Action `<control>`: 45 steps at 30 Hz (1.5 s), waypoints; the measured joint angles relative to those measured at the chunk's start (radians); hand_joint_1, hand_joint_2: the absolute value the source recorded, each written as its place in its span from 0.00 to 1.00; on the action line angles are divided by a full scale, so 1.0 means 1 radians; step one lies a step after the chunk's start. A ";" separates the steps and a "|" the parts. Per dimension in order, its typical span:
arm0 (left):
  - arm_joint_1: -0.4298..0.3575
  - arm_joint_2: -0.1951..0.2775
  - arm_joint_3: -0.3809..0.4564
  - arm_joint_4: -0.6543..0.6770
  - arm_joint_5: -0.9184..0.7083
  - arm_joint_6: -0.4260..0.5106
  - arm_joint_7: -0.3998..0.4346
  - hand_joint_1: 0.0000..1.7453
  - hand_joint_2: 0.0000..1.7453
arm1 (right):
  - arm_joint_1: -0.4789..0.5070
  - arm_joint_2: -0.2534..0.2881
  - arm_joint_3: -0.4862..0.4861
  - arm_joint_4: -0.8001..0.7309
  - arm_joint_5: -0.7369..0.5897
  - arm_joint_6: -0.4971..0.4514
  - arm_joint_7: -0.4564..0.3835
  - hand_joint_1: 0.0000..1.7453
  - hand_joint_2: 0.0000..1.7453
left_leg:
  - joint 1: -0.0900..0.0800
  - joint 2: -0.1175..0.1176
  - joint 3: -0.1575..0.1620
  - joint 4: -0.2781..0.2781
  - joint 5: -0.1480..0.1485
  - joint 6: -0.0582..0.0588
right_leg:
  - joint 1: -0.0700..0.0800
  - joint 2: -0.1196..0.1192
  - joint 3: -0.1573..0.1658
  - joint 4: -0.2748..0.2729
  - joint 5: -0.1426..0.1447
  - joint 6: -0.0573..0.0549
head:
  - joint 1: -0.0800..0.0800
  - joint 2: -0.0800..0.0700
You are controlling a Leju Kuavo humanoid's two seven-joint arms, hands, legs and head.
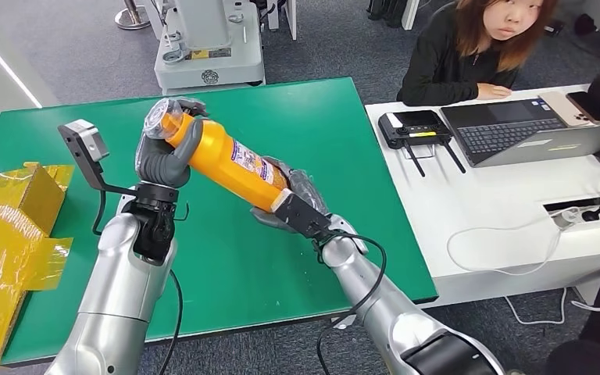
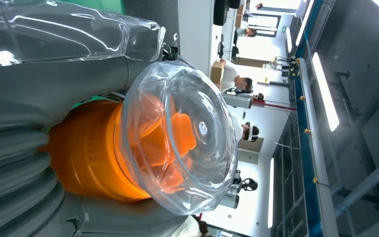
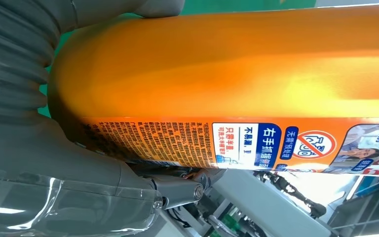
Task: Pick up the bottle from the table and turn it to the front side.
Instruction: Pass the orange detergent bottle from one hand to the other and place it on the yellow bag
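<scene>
An orange bottle [image 1: 223,160] with a clear dome cap [image 1: 158,117] and a printed label is held tilted above the green table [image 1: 305,117]. My left hand [image 1: 168,156] grips its neck just below the cap. My right hand [image 1: 297,205] holds its bottom end. In the left wrist view the clear cap [image 2: 187,143] faces the camera with the orange nozzle inside, and my left hand [image 2: 29,148] wraps the neck. In the right wrist view the orange bottle [image 3: 227,64] lies against my right hand [image 3: 34,133], its label of small print showing.
A yellow box with loose yellow wrap [image 1: 8,226] sits at the table's left edge. A white desk [image 1: 500,203] to the right carries a laptop, a black device and cables; a person [image 1: 476,47] sits behind it. A white machine base [image 1: 207,55] stands beyond the table.
</scene>
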 joint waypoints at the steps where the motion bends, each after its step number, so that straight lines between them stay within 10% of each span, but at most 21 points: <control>1: 0.000 0.001 0.000 0.000 -0.001 -0.002 0.000 1.00 1.00 | -0.002 0.000 0.000 0.003 0.000 0.000 -0.003 1.00 1.00 | 0.000 0.000 0.000 0.000 0.000 0.000 | 0.000 0.000 0.000 0.000 0.000 0.000 | 0.000 0.000; 9: 0.003 0.005 0.000 0.003 -0.002 -0.039 0.007 1.00 1.00 | -0.013 0.000 -0.001 0.029 -0.003 0.000 -0.025 1.00 1.00 | 0.000 0.000 0.000 0.000 0.000 0.000 | 0.000 0.000 0.000 0.000 0.000 0.000 | 0.000 0.000; 10: 0.003 0.005 0.000 0.004 -0.001 -0.051 0.009 1.00 1.00 | -0.014 0.000 -0.002 0.032 -0.003 0.000 -0.030 0.93 1.00 | 0.000 0.000 0.000 0.000 0.000 0.000 | 0.000 0.000 0.000 0.000 0.000 0.000 | 0.000 0.000; 14: -0.001 0.006 0.000 0.015 -0.007 -0.082 0.007 1.00 1.00 | -0.015 0.000 -0.004 0.039 -0.006 -0.007 -0.046 0.04 1.00 | 0.000 0.000 0.000 0.000 0.000 0.000 | 0.000 0.000 0.000 0.000 0.000 0.000 | 0.000 0.000; 15: -0.003 0.006 0.000 0.020 -0.011 -0.087 0.005 1.00 1.00 | -0.015 -0.001 -0.004 0.039 -0.010 -0.010 -0.051 0.00 1.00 | 0.000 0.000 0.000 0.000 0.000 0.000 | 0.000 0.000 0.000 0.000 0.000 0.000 | 0.000 0.000; 35: -0.017 0.021 0.000 0.097 -0.051 -0.077 -0.028 1.00 1.00 | -0.020 -0.001 -0.012 0.030 -0.045 0.002 -0.097 0.00 1.00 | 0.000 0.000 0.000 0.000 0.000 0.000 | 0.000 0.000 -0.001 0.000 0.000 0.000 | 0.000 0.000; 45: 0.024 0.048 -0.043 0.018 -0.420 0.119 -0.102 1.00 1.00 | 0.041 -0.004 -0.013 -0.112 -0.107 0.043 -0.130 0.00 1.00 | 0.000 0.001 0.000 0.000 0.000 0.000 | 0.000 0.001 -0.001 0.000 0.000 0.000 | 0.000 0.000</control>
